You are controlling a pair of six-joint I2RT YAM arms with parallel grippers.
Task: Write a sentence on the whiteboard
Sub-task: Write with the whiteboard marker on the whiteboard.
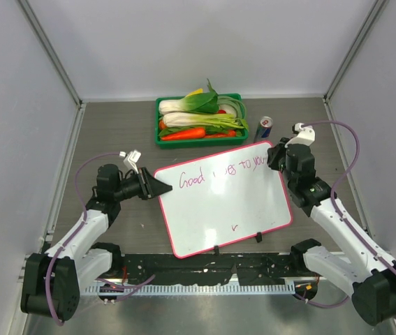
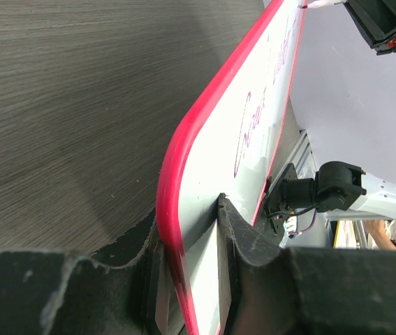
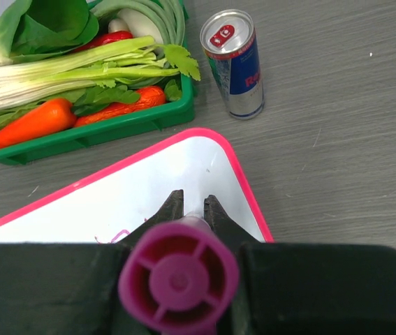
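The whiteboard point(image 1: 225, 199) with its pink-red frame lies tilted on the table. The sentence point(image 1: 218, 173) in magenta runs along its far edge and reads "Good vibes to you"; the middle word is washed out by glare. My left gripper point(image 1: 157, 187) is shut on the board's left edge, seen close in the left wrist view point(image 2: 191, 279). My right gripper point(image 1: 276, 155) is shut on a purple marker point(image 3: 179, 278) over the board's far right corner point(image 3: 211, 167). The marker tip is hidden.
A green tray point(image 1: 200, 120) of vegetables stands behind the board, also in the right wrist view point(image 3: 86, 132). A drink can point(image 1: 264, 128) stands right of it, also in the right wrist view point(image 3: 234, 63). A small purple tick point(image 1: 234, 227) sits low on the board. Two black clips point(image 1: 258, 237) hold the near edge.
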